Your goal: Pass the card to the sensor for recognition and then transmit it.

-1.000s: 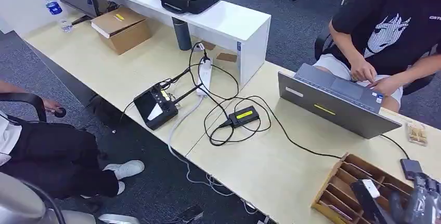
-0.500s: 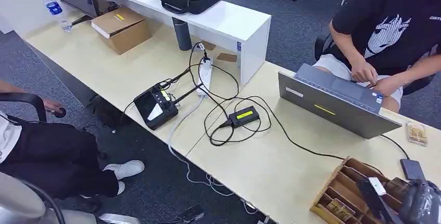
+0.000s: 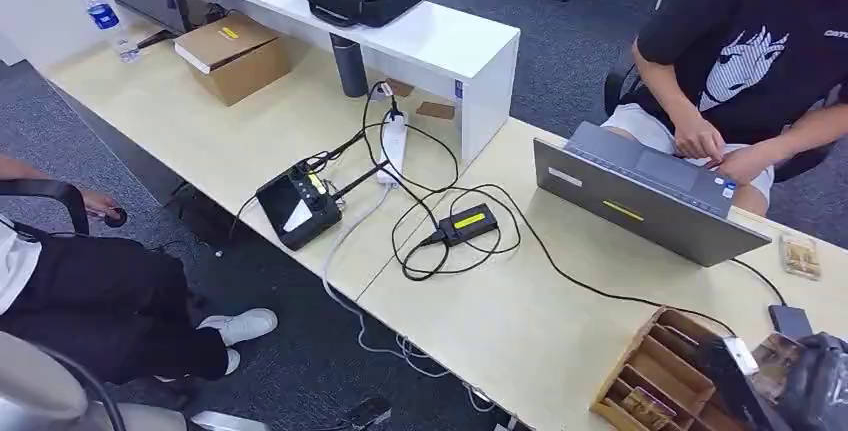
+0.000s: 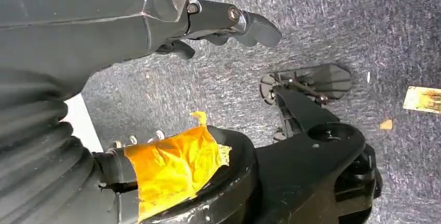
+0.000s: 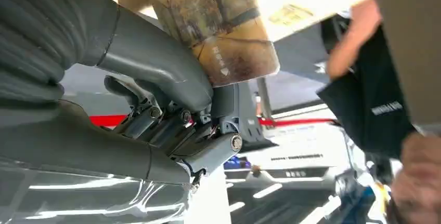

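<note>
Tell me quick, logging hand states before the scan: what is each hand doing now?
Left hand: hanging over the floor, fingers slightly bent, holding nothing.
Right hand: holding the card.

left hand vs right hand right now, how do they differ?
The right hand grips a brown printed card; the left hand holds nothing, its fingers nearly straight. The right hand is up at the desk, beside the wooden slotted tray; the left hand hangs over the grey carpet. Both share the same grey build with darker fingers.
</note>
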Available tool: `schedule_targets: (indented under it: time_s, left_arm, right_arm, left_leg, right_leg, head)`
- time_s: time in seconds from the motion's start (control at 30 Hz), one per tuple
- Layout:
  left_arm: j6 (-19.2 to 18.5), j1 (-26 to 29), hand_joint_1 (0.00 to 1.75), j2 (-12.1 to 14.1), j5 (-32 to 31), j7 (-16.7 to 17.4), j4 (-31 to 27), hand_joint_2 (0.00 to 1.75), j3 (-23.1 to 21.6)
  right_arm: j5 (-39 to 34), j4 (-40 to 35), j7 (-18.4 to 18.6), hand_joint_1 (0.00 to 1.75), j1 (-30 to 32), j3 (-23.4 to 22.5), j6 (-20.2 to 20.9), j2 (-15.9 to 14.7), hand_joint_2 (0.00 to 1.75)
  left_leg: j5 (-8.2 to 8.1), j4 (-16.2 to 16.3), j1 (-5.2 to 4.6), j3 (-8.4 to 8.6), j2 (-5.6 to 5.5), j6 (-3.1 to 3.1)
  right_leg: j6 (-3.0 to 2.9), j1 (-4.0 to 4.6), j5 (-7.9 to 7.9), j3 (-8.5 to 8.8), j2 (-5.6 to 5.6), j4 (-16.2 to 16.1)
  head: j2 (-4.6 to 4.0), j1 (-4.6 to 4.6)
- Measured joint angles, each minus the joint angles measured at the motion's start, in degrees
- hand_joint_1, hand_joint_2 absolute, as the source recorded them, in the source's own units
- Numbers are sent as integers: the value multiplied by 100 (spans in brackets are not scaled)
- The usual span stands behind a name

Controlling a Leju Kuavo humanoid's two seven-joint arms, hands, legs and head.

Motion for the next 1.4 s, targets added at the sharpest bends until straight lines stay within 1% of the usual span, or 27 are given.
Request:
schedule_targets:
  time_s: [0.1,0.17,0.2,0.27,0.3,0.37,0.47,0.53,0.57,0.6,0.63,0.8,0.97,1.17,1.3,1.37,1.4]
  left_arm:
    - [-13,2,0,0,76,-13,0,175,-101]
    - [-15,-1,0,0,109,-24,0,175,-136]
    - [-15,-1,0,0,122,-31,0,175,-170]
    - [-15,0,0,0,155,-33,0,175,-223]
    - [-15,0,0,0,175,-39,0,175,-238]
    - [-15,-2,0,0,188,-48,0,175,-271]
    - [-15,-20,0,2,201,-46,0,175,-363]
    - [-15,-48,0,4,199,-20,0,175,-417]
    - [-15,-75,0,4,199,17,0,175,-457]
    - [-13,-98,0,11,199,57,0,175,-501]
    - [0,-122,0,15,190,79,-2,175,-531]
    - [96,-262,0,70,118,314,-111,175,-745]
    - [142,-373,0,114,70,437,-245,175,-905]
    - [144,-378,0,114,68,446,-253,175,-916]
    - [168,-427,0,127,44,481,-356,175,-1003]
    - [179,-430,0,138,44,518,-400,175,-1071]
    - [181,-429,0,140,50,520,-400,175,-1071]
  right_arm:
    - [-20,-330,-57,169,18,-4,-136,-11,175]
    - [-11,-518,-76,168,19,-15,-151,-24,175]
    - [-13,-599,-85,171,19,-22,-153,-26,175]
    - [-13,-763,-101,168,18,-37,-190,-31,175]
    - [-15,-852,-109,171,14,-37,-208,-33,175]
    - [-22,-1029,-120,168,-10,-37,-197,-37,175]
    - [-101,-1180,-166,169,-170,-33,-50,-39,175]
    - [-197,-1173,-188,171,-360,-15,215,-37,175]
    - [-242,-1154,-192,175,-475,2,323,-37,175]
    - [-243,-1112,-192,173,-592,24,396,-35,175]
    - [-254,-1059,-183,175,-718,46,477,-28,175]
    - [-323,-377,-15,175,-1545,212,892,96,175]
    - [-312,423,144,175,-2268,291,1106,245,175]
    - [-310,463,147,175,-2295,291,1117,256,175]
    - [-227,1083,192,171,-2716,341,1178,431,175]
    - [-188,1283,190,169,-2771,411,1172,566,175]
    - [-177,1301,190,169,-2771,431,1172,586,175]
  left_leg:
    - [0,0,0,0,0,0]
    - [0,0,0,0,2,0]
    - [0,0,0,0,2,0]
    - [0,0,0,-1,2,0]
    - [0,0,0,-1,2,0]
    - [0,0,-1,-1,2,0]
    - [1,0,0,-1,2,0]
    - [3,0,-1,-2,2,-1]
    - [4,0,-1,-3,2,-1]
    - [5,0,-1,-3,1,-1]
    - [7,0,0,-3,1,-1]
    - [16,0,0,-3,1,-7]
    - [19,0,0,-4,-2,-4]
    - [19,0,0,-4,-2,-4]
    - [18,0,0,-4,-2,-4]
    - [18,0,0,-5,-2,-4]
    - [18,0,0,-5,-2,-4]
  right_leg:
    - [0,0,0,-1,0,1]
    - [0,0,0,0,1,1]
    - [0,0,0,0,0,1]
    - [0,0,0,0,1,1]
    - [0,0,1,1,0,0]
    - [2,0,2,1,0,0]
    - [3,0,4,1,1,1]
    - [3,0,6,1,1,1]
    - [4,0,6,1,0,1]
    - [4,0,7,1,0,2]
    - [3,0,8,2,-1,2]
    - [-1,0,17,-1,0,4]
    - [0,0,18,0,-2,5]
    - [0,0,18,0,-2,5]
    - [0,0,18,-1,-2,4]
    - [-1,0,18,-2,-2,3]
    - [-1,0,18,-2,-1,4]
  head:
    - [0,0]
    - [0,0]
    - [0,0]
    - [0,0]
    - [0,0]
    - [0,0]
    - [0,2]
    - [0,0]
    - [0,2]
    - [0,0]
    - [0,0]
    - [0,-2]
    - [0,0]
    - [0,0]
    - [0,2]
    - [0,0]
    - [0,0]
